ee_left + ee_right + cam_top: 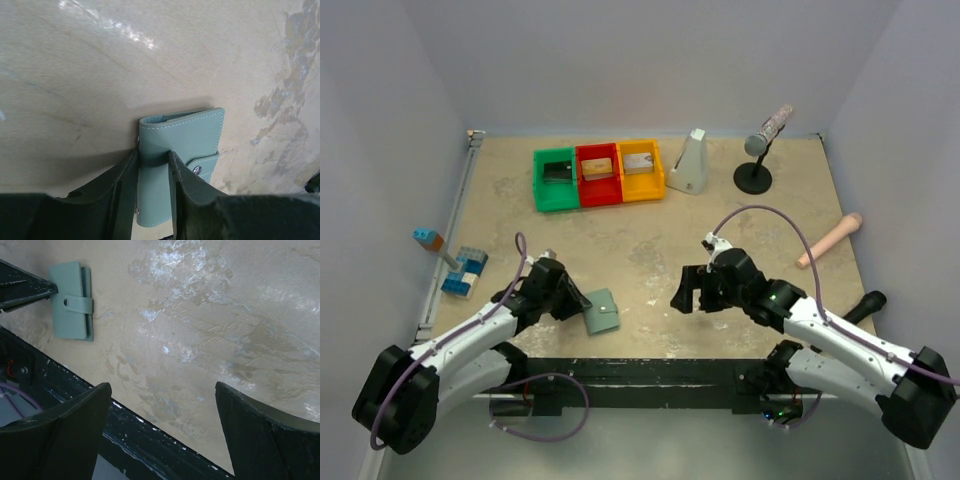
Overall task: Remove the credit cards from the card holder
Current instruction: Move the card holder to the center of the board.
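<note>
The card holder (601, 311) is a small grey-green wallet lying flat near the front edge of the table, folded shut with its snap tab fastened (185, 135) (70, 300). My left gripper (575, 300) reaches it from the left. Its two fingers are shut on the left part of the card holder (153, 156), one on each side. The credit cards are hidden. My right gripper (685, 290) hovers to the right of the card holder, open wide with nothing between its fingers (162, 390).
Green (555, 180), red (598, 175) and yellow (640, 170) bins stand in a row at the back. A white wedge-shaped object (690, 162) and a microphone on a stand (760, 150) are at the back right. A pink stick (830, 240) lies right, blue toy bricks (463, 270) left.
</note>
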You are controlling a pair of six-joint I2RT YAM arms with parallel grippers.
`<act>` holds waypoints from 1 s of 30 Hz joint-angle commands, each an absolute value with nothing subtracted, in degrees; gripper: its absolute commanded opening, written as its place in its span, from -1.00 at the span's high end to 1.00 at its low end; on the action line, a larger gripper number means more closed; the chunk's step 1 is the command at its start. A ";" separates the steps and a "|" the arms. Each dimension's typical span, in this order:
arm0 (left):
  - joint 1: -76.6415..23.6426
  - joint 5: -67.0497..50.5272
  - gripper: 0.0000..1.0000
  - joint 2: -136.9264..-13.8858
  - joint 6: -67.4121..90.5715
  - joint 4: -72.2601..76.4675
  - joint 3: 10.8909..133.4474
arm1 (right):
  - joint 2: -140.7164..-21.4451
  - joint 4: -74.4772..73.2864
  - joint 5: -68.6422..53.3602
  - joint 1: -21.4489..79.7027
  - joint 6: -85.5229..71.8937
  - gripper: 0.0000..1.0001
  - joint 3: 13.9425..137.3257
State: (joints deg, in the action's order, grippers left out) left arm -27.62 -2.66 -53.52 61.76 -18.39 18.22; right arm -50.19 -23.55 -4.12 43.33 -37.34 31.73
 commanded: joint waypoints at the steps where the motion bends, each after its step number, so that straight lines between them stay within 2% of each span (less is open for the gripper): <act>1: -32.25 -0.79 0.31 -56.95 64.68 -15.12 20.74 | -54.39 -16.71 -8.00 44.91 -40.95 -0.77 34.54; 10: -36.82 -0.27 0.31 -62.67 67.67 -9.06 21.62 | -66.87 -9.06 -9.32 49.56 -47.01 -0.69 37.35; 12: -37.53 -0.26 0.25 -62.49 68.11 -9.14 21.71 | -69.16 -8.44 -8.97 50.97 -47.90 -0.68 38.49; 18: -37.62 5.17 0.01 -54.16 67.50 -15.89 21.36 | -73.30 -7.74 -9.40 52.56 -49.22 -0.65 40.34; 21: -37.62 7.82 -0.02 -49.76 67.06 -20.73 21.44 | -75.93 -7.03 -10.37 53.00 -49.92 -0.64 41.48; 30: -37.62 9.05 0.19 -50.45 64.95 -26.81 19.96 | -84.19 -3.96 -12.92 53.61 -52.38 -0.55 44.47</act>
State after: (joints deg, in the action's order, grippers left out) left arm -37.32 7.64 -50.00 66.39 -24.08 20.56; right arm -81.97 -7.55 -10.72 53.23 -49.98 41.71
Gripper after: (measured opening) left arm 0.420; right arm 0.790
